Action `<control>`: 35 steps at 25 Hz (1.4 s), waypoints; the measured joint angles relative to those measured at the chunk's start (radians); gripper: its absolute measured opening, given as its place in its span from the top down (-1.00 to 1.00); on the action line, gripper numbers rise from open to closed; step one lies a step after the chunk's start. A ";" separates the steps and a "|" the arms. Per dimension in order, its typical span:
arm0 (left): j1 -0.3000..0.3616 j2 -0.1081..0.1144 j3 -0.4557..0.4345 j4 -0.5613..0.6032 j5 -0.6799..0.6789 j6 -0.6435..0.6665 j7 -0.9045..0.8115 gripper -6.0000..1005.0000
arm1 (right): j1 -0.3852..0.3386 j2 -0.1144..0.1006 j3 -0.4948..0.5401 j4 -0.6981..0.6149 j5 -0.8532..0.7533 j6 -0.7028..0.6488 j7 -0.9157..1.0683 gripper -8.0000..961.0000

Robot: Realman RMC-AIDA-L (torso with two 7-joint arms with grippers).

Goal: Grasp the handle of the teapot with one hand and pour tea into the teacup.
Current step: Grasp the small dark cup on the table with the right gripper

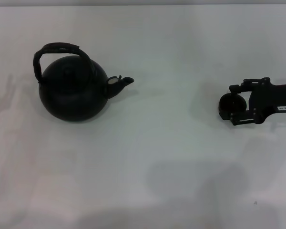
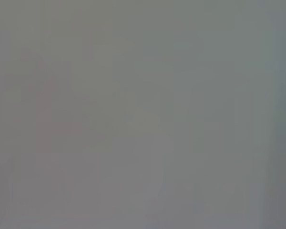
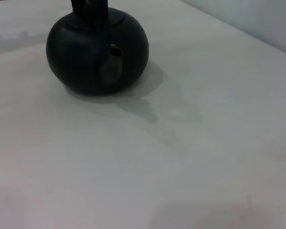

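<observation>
The matte black teapot (image 1: 72,90) stands on the white table at the left, its stubby spout (image 1: 120,85) pointing right. Its wrapped arched handle (image 1: 57,49) rises over the lid, and nothing grips it. The right wrist view faces the teapot (image 3: 96,50) spout-on from a distance. At the right edge of the head view, my right gripper (image 1: 230,105) reaches in from the right, shut on the tiny dark teacup (image 1: 226,106). A soft shadow lies just left of the cup. My left gripper is out of view; its wrist view is plain grey.
The white table (image 1: 171,157) stretches bare between the teapot and the right gripper. Faint shadows lie along the near edge. In the right wrist view, the table's far edge (image 3: 238,28) meets a pale wall.
</observation>
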 joint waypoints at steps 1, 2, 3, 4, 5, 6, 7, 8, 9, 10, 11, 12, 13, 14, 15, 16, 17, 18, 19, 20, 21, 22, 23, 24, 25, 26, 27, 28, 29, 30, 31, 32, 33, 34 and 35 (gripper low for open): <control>0.000 0.000 0.000 0.000 0.000 0.000 0.000 -0.48 | 0.000 0.000 -0.003 0.000 0.000 -0.001 0.001 -0.77; 0.000 0.000 0.000 0.000 0.000 0.000 0.001 -0.48 | 0.000 0.000 -0.004 0.000 0.000 -0.003 0.001 -0.77; 0.000 0.000 0.000 -0.001 0.000 0.000 0.001 -0.48 | -0.001 0.000 -0.005 0.000 0.000 -0.004 0.001 -0.77; 0.001 0.000 0.000 -0.001 0.000 0.000 0.002 -0.48 | -0.001 0.000 -0.006 0.001 -0.001 -0.004 0.002 -0.77; 0.002 0.000 0.000 -0.001 0.000 0.000 0.002 -0.48 | -0.002 0.000 -0.008 0.001 -0.001 -0.005 0.002 -0.77; 0.002 0.000 0.000 -0.002 0.000 0.000 0.002 -0.48 | -0.003 0.001 -0.012 0.003 -0.001 -0.006 0.002 -0.76; 0.003 0.000 0.000 -0.002 0.000 0.000 0.002 -0.48 | -0.003 0.001 -0.014 0.005 -0.001 -0.007 0.002 -0.76; 0.003 0.000 0.000 -0.002 0.000 0.000 0.002 -0.48 | -0.003 0.001 -0.016 0.009 -0.001 -0.008 0.002 -0.76; 0.004 0.001 0.000 -0.002 0.000 0.000 0.002 -0.48 | -0.002 0.001 -0.017 0.015 -0.001 -0.011 0.002 -0.76; 0.004 0.001 0.000 -0.002 0.000 0.000 0.002 -0.48 | -0.002 0.001 -0.017 0.020 -0.001 -0.012 0.002 -0.76; 0.004 0.001 0.000 -0.002 0.000 -0.001 0.002 -0.48 | -0.002 0.001 -0.017 0.023 -0.001 -0.016 0.001 -0.76; 0.004 0.001 0.000 -0.002 0.000 -0.001 0.002 -0.48 | -0.003 0.001 -0.017 0.025 -0.001 -0.020 0.000 -0.76; 0.005 0.002 0.000 -0.002 0.000 -0.001 0.003 -0.48 | -0.004 0.001 -0.017 0.026 -0.001 -0.024 -0.001 -0.76; 0.005 0.002 0.000 -0.002 0.000 -0.001 0.003 -0.48 | -0.005 0.001 -0.017 0.026 -0.001 -0.027 -0.002 -0.76; 0.005 0.002 0.000 -0.001 0.000 -0.001 0.004 -0.48 | -0.006 0.001 -0.017 0.026 0.000 -0.030 -0.003 -0.76; 0.006 0.003 0.000 -0.001 0.000 -0.001 0.004 -0.48 | -0.007 0.001 -0.017 0.026 0.000 -0.032 -0.005 -0.76; 0.008 0.003 0.000 0.001 0.000 -0.001 0.004 -0.48 | -0.007 0.001 -0.018 0.026 0.000 -0.034 -0.007 -0.76; 0.009 0.003 0.000 0.002 0.000 -0.001 0.004 -0.48 | -0.008 0.001 -0.020 0.026 0.000 -0.036 -0.009 -0.76; 0.010 0.003 0.000 0.003 0.000 -0.001 0.004 -0.48 | -0.008 0.001 -0.023 0.027 0.000 -0.038 -0.012 -0.76; 0.011 0.003 0.000 0.004 0.000 -0.001 0.004 -0.48 | -0.009 0.001 -0.025 0.028 -0.001 -0.042 -0.015 -0.76; 0.011 0.003 0.000 0.004 0.000 -0.001 0.004 -0.48 | -0.009 0.001 -0.026 0.030 -0.001 -0.047 -0.017 -0.76; 0.011 0.003 0.000 0.004 0.000 -0.001 0.004 -0.48 | -0.010 0.001 -0.026 0.032 -0.001 -0.049 -0.017 -0.76; 0.011 0.003 0.000 0.004 0.000 -0.001 0.004 -0.48 | -0.010 0.001 -0.026 0.036 -0.001 -0.053 -0.019 -0.76; 0.011 0.003 0.000 0.003 0.000 -0.001 0.004 -0.48 | -0.011 0.001 -0.027 0.039 -0.001 -0.057 -0.022 -0.76; 0.011 0.003 0.000 0.003 0.000 -0.001 0.003 -0.48 | -0.011 0.001 -0.028 0.041 -0.001 -0.060 -0.026 -0.76; 0.011 0.003 0.000 0.004 0.000 -0.001 0.003 -0.48 | -0.011 0.001 -0.030 0.043 -0.001 -0.063 -0.030 -0.76; 0.011 0.003 0.000 0.004 0.000 -0.001 0.003 -0.48 | -0.011 0.001 -0.033 0.045 -0.001 -0.067 -0.034 -0.76; 0.011 0.003 0.000 0.005 0.000 -0.001 0.003 -0.48 | -0.011 0.001 -0.036 0.048 -0.001 -0.072 -0.037 -0.76; 0.011 0.003 0.000 0.005 0.000 -0.001 0.003 -0.48 | -0.011 0.000 -0.038 0.050 0.001 -0.075 -0.040 -0.76; 0.011 0.003 0.000 0.006 0.000 -0.001 0.003 -0.48 | -0.011 0.001 -0.039 0.051 0.002 -0.079 -0.041 -0.75; 0.011 0.003 0.000 0.006 0.000 -0.001 0.003 -0.48 | -0.010 0.000 -0.039 0.052 0.003 -0.081 -0.042 -0.75; 0.011 0.003 0.000 0.006 0.000 -0.001 0.003 -0.48 | -0.010 0.000 -0.040 0.052 0.004 -0.082 -0.042 -0.73; 0.011 0.003 0.000 0.006 0.000 -0.001 0.003 -0.48 | -0.010 0.000 -0.040 0.052 0.005 -0.083 -0.043 -0.71; 0.011 0.003 0.000 0.006 0.000 -0.001 0.003 -0.48 | -0.010 0.000 -0.040 0.052 0.007 -0.082 -0.044 -0.69; 0.011 0.003 0.000 0.006 0.000 -0.001 0.003 -0.48 | -0.010 0.000 -0.040 0.052 0.008 -0.081 -0.045 -0.67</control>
